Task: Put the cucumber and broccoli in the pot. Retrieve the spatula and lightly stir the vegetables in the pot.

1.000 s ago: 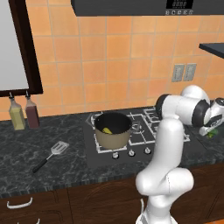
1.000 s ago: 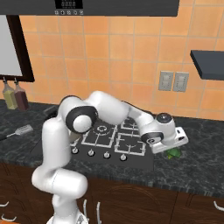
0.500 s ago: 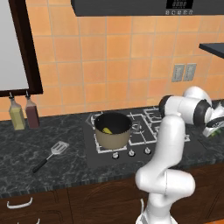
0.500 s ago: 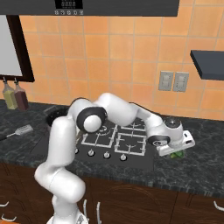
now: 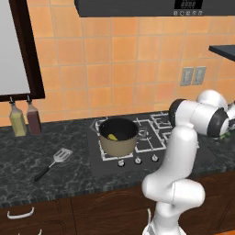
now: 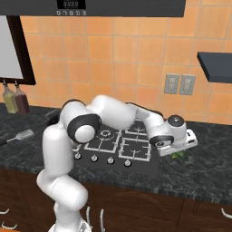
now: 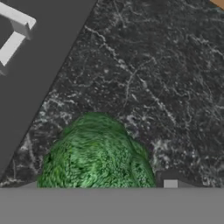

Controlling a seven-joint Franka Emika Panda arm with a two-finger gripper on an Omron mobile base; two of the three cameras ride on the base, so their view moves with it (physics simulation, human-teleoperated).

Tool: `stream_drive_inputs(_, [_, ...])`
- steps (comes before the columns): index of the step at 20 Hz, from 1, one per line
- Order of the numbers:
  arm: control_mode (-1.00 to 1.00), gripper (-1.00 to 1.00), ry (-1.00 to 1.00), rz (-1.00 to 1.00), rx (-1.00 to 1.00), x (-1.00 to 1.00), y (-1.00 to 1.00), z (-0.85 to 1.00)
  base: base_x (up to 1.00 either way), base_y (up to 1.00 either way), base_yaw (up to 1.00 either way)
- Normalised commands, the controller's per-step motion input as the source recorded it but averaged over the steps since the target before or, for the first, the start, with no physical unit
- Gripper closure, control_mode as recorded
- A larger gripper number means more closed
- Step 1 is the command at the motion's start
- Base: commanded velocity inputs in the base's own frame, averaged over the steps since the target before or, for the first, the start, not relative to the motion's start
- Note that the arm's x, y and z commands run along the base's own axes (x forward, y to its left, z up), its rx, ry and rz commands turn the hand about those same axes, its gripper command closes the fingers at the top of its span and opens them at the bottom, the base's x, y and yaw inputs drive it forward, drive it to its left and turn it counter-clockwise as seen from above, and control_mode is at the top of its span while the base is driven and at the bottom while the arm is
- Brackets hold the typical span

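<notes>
- The fingers (image 7: 98, 186) are straddling the broccoli (image 7: 94, 153) on the counter (image 7: 166, 78) beside the cooktop (image 6: 122, 149); whether they are already pinching it, I cannot tell.
- An off-centre squeeze risks popping the rounded floret loose.
- The pot (image 5: 118, 136) is sitting well apart, a yellow-green piece (image 5: 112, 137) inside.
- The spatula (image 5: 53, 163) is lying farther left, near two bottles (image 5: 25, 120).
- The raised burner grates (image 5: 153, 131) are standing between broccoli and pot.
</notes>
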Motion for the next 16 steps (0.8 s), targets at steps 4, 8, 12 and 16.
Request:
stream_drive_inputs(4, [-1.00,1.00,-0.06,0.00,0.00,0.00,1.00,0.91,0.00,0.00,0.00])
stream_drive_inputs(8, [-1.00,1.00,-0.02,0.00,0.00,0.00,1.00,1.00,0.00,0.00,0.00])
stream_drive_inputs(12, [-1.00,1.00,0.01,0.00,0.00,0.00,1.00,0.98,0.00,0.00,0.00])
stream_drive_inputs(16, [-1.00,1.00,0.04,0.00,0.00,0.00,1.00,0.72,0.00,0.00,0.00])
